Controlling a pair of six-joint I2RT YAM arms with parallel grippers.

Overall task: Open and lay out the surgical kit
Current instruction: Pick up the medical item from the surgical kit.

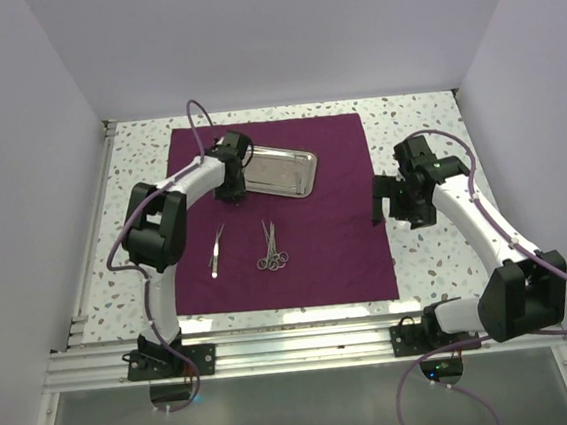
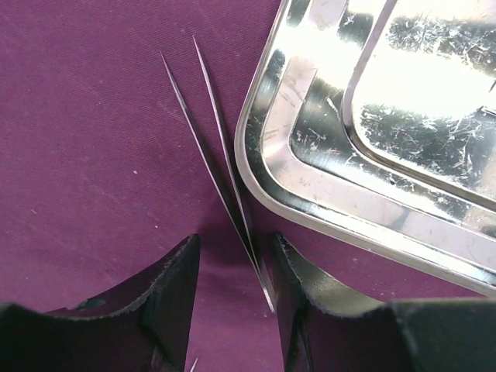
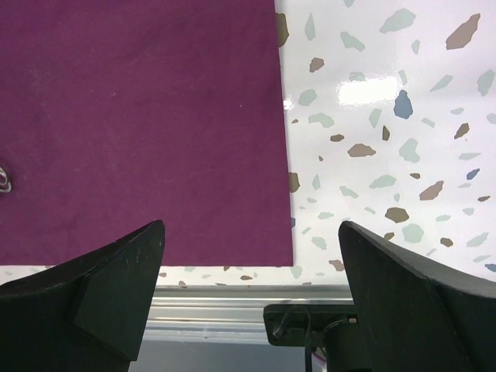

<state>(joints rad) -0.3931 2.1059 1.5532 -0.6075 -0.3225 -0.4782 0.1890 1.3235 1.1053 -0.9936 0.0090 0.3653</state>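
Note:
The plum cloth wrap lies spread flat on the table. The steel tray sits on its far middle. My left gripper is low over the cloth at the tray's left edge. In the left wrist view its jaws stand apart around slim tweezers, which rest against the right finger beside the tray's rim. Another pair of tweezers and two ring-handled scissors/forceps lie on the cloth nearer me. My right gripper is open and empty over the cloth's right edge.
Speckled white tabletop borders the cloth on the right and front. An aluminium rail with the arm bases runs along the near edge. White walls close in the left, back and right. A ring handle shows at the right wrist view's left edge.

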